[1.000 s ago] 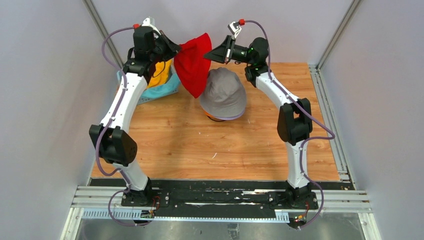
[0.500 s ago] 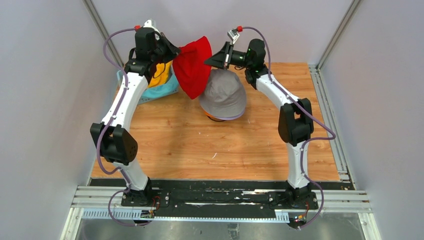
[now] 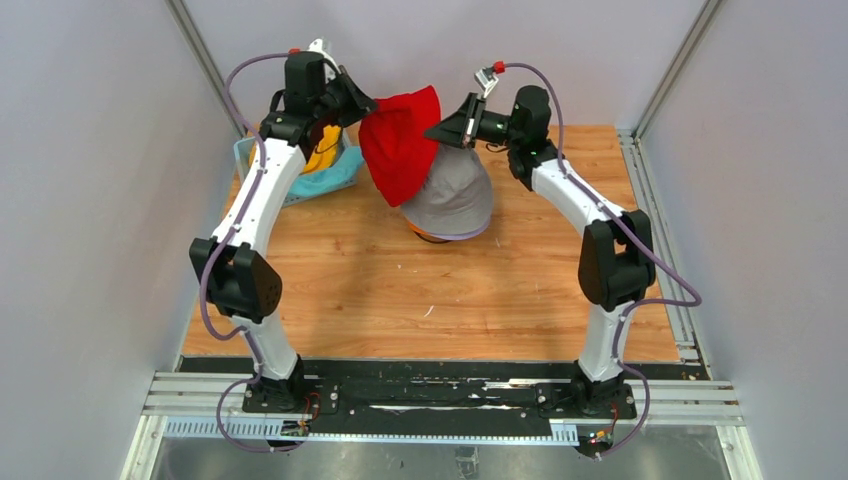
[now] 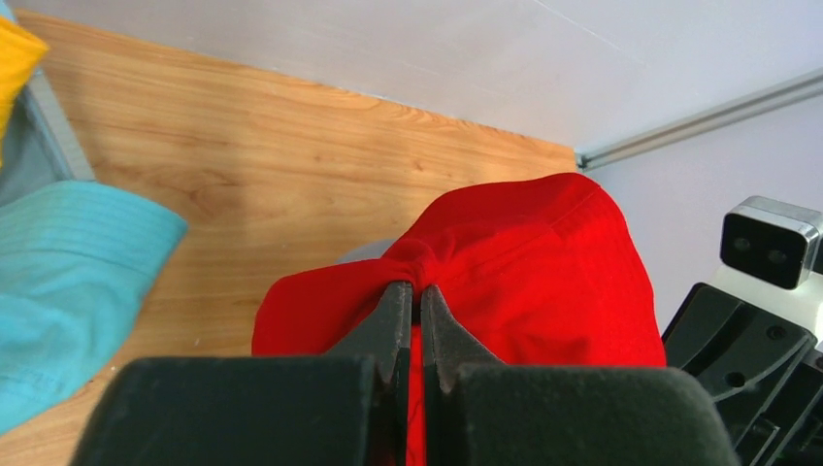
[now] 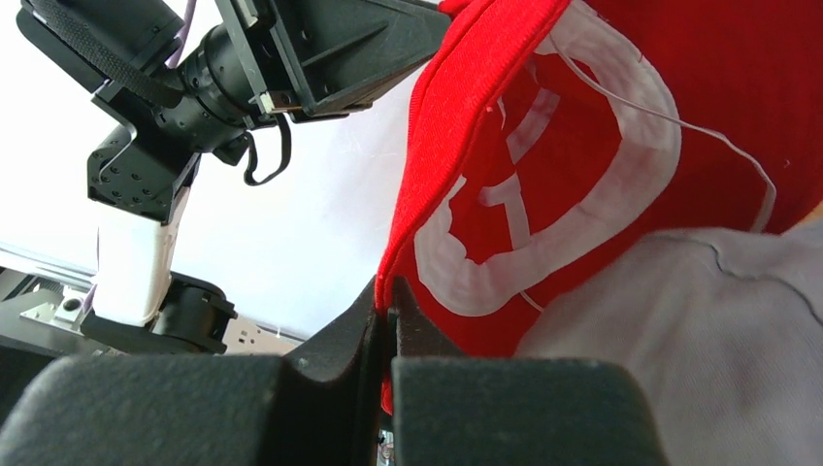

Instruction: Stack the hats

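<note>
A red hat [image 3: 400,140] hangs in the air between my two grippers, over the left side of a grey hat [image 3: 455,195]. The grey hat tops a pile with an orange rim [image 3: 425,236] showing at its base. My left gripper [image 3: 362,105] is shut on the red hat's brim [image 4: 412,267]. My right gripper [image 3: 432,130] is shut on the opposite brim edge [image 5: 388,291]; the right wrist view looks into the red hat's white-taped inside [image 5: 543,184], with grey fabric [image 5: 699,349] just below.
A light blue basket [image 3: 335,175] stands at the back left, holding a yellow hat [image 3: 322,150] and a teal hat [image 4: 68,282]. The enclosure's grey walls stand close behind both arms.
Both grippers have carried the red hat to the right, so it now hangs over the grey hat's left part. The right arm has drawn back to the right.
</note>
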Robot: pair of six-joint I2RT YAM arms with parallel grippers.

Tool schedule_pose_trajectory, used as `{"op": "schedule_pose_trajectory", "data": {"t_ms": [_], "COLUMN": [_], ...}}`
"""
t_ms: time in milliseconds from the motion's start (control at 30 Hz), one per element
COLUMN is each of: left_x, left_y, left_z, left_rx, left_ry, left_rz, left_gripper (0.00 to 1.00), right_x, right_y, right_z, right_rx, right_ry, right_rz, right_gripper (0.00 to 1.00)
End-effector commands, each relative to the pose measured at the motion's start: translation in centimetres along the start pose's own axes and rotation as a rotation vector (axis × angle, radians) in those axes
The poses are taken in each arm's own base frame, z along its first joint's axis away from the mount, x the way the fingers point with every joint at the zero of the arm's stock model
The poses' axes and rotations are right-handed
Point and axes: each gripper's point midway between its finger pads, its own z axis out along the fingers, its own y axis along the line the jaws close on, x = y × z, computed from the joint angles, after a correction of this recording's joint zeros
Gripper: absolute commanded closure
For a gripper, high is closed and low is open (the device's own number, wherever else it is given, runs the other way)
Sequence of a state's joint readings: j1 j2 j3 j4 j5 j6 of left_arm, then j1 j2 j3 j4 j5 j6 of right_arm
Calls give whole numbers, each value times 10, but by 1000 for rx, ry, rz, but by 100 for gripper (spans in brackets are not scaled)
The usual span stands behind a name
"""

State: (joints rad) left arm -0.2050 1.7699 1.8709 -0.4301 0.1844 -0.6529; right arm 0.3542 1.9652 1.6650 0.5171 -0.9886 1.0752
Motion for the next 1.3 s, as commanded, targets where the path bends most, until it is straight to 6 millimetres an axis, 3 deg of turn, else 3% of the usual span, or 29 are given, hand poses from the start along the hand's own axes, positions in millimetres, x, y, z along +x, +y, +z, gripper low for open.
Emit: {"op": "schedule_pose_trajectory", "data": {"t_ms": [0, 167, 333, 467, 633, 833, 1100, 1267], "left_x": [14, 36, 51, 49, 41, 35, 33, 41], "left_y": [-19, -36, -48, -52, -57, -49, -13, 16], "left_z": [10, 25, 29, 24, 10, -8, -22, -22], "left_rx": [32, 45, 30, 34, 44, 5, -120, -157], "left_ry": [53, 108, 141, 124, 91, 44, -45, -64], "left_rz": [54, 87, 140, 158, 178, 204, 224, 204], "left_gripper": [100, 93, 49, 31, 28, 26, 24, 24], "right_x": [-13, -11, -3, 10, 29, 56, 67, 61], "right_y": [13, 0, -17, -36, -51, -103, -159, -167], "right_z": [-25, -55, -95, -122, -141, -153, -154, -150], "right_rx": [21, 78, 177, 279, 344, 468, 553, 549], "right_ry": [-56, -89, -116, -119, -114, -57, -11, -3], "right_rz": [-64, -44, -29, -10, 20, 77, 112, 93], "right_gripper": [99, 99, 99, 99, 99, 99, 100, 99]}}
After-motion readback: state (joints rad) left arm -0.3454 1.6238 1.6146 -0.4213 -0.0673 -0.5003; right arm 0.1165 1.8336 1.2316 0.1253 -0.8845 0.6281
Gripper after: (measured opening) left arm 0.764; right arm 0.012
